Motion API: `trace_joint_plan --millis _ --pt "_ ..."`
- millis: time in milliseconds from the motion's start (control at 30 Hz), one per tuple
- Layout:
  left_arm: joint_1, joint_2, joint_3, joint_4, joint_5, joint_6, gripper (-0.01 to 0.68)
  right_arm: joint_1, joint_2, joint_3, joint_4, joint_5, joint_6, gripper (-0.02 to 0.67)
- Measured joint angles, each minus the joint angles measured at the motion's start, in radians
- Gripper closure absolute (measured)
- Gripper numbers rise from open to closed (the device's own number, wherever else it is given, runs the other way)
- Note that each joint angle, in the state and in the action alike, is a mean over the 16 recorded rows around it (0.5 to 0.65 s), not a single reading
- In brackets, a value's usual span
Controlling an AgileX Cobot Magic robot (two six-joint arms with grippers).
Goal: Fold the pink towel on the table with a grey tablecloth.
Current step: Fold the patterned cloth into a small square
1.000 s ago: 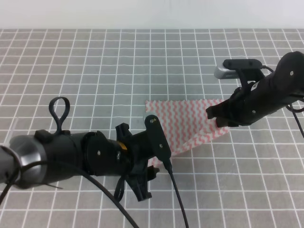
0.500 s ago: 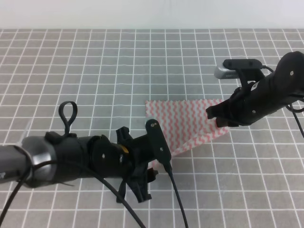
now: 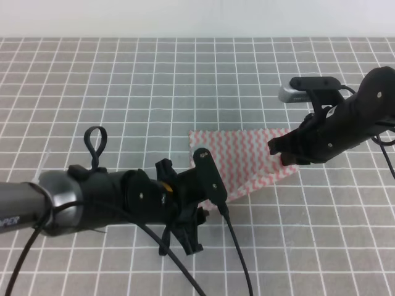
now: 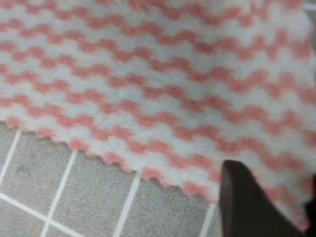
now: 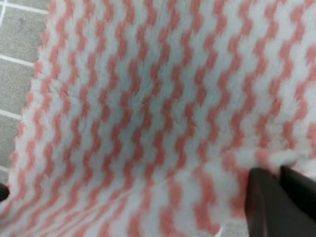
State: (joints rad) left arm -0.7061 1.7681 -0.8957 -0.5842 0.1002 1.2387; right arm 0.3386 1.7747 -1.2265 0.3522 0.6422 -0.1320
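You have the thin pink-and-white zigzag-striped towel (image 3: 244, 161) lying on the grey, white-gridded tablecloth (image 3: 123, 92) that covers the worktop, a little right of centre in the high view, between your two arms. It shows there as a rough triangle: a straight far edge, a point toward the right, and a slanted near edge running down toward the left arm. Your right gripper (image 3: 285, 154) sits at the towel's right-hand corner; in the right wrist view its dark fingertips (image 5: 276, 197) press close together at the lower right with striped cloth bunched up against them, so the jaws look closed on the towel's corner, though the pinch itself is partly hidden. From there the cloth (image 5: 148, 118) spreads away, gently dished, with grey grid squares visible at the far left edge. Your left gripper (image 3: 207, 206) is at the towel's near left corner, largely masked by its own arm and cable in the high view. The left wrist view shows only one dark fingertip (image 4: 247, 202) at the lower right, over the towel's scalloped edge (image 4: 113, 158) and the grey cloth below it; you cannot tell from this whether those jaws are wide or narrow.
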Motion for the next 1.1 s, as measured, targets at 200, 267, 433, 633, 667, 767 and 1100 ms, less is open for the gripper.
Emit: trace_joint_plan --millis 200,267,433,633,667,767,1100 --pt "0.000 0.003 -0.009 -0.002 -0.014 0.001 0.640 0.000 0.001 0.000 -0.004 0.001 0.000 0.664" --pt "0.000 0.003 -0.014 -0.003 -0.020 0.000 0.662 0.000 0.002 0.000 -0.006 0.001 0.000 0.664" --pt "0.002 0.007 -0.036 -0.005 -0.035 -0.002 0.674 0.000 0.003 -0.001 -0.013 0.001 0.000 0.664" --pt "0.011 0.021 -0.078 -0.009 -0.046 -0.021 0.674 0.000 0.002 0.000 -0.022 0.003 0.000 0.664" --pt "0.014 0.023 -0.086 -0.009 -0.047 -0.025 0.674 0.000 0.003 -0.001 -0.023 0.003 0.000 0.664" --pt "0.021 0.033 -0.109 -0.010 -0.047 -0.035 0.674 0.000 0.005 -0.001 -0.025 0.005 0.000 0.664" --pt "0.046 0.065 -0.166 -0.010 -0.045 -0.055 0.675 0.000 0.002 0.000 -0.037 0.013 0.001 0.664"
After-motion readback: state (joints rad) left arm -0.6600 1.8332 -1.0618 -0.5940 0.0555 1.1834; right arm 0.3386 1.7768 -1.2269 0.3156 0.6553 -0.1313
